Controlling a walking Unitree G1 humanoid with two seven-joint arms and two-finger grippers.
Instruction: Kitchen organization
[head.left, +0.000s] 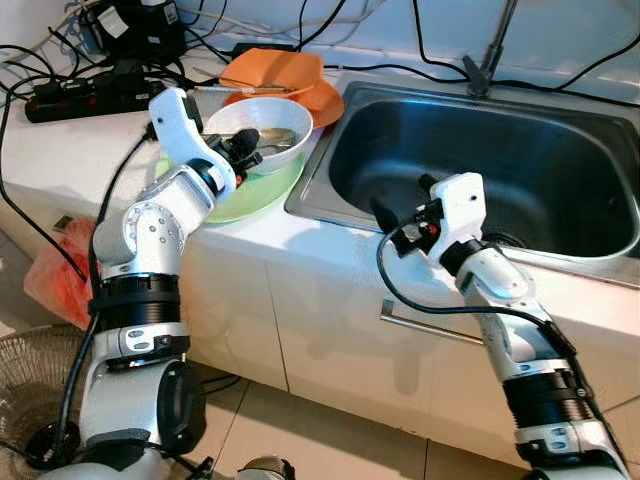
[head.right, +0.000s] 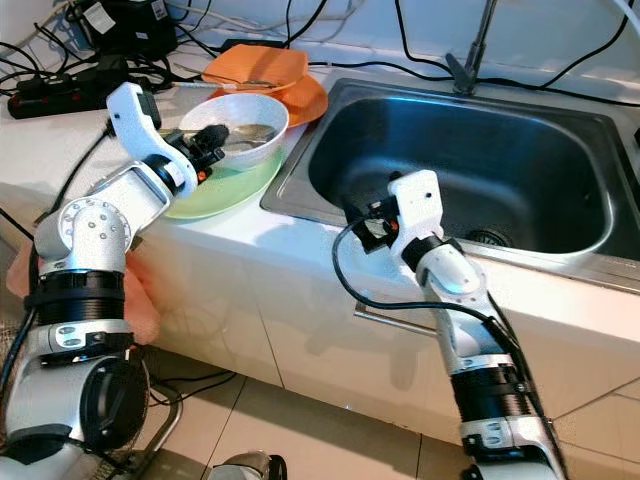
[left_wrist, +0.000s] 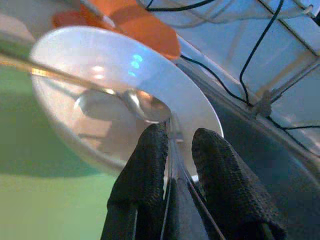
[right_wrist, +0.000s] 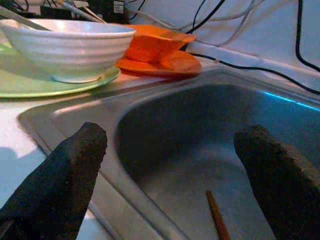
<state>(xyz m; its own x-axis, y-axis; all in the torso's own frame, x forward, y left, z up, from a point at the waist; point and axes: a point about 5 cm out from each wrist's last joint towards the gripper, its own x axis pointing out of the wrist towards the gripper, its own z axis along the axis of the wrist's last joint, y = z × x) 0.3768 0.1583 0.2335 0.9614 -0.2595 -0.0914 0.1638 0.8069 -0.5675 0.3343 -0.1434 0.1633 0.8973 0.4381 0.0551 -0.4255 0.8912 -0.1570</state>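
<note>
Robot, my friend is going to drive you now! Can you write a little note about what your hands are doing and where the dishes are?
Left gripper: shut on a cutlery handle in the white bowl, which has a spoon inside.
Right gripper: open, holding nothing, at the near edge of the sink.
The bowl sits on the green plate on the counter, left of the sink. Orange dishes are stacked behind it. A chopstick lies in the sink.
Done: cutlery handle gripped.
Left: probably lift the bowl and put it, the plate and the orange dishes away.

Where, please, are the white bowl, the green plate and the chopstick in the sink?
white bowl (right_wrist: 70, 50), right wrist view, outer wall.
green plate (head.left: 262, 190), left eye view, bare rim.
chopstick (right_wrist: 217, 217), right wrist view, mid shaft.
</note>
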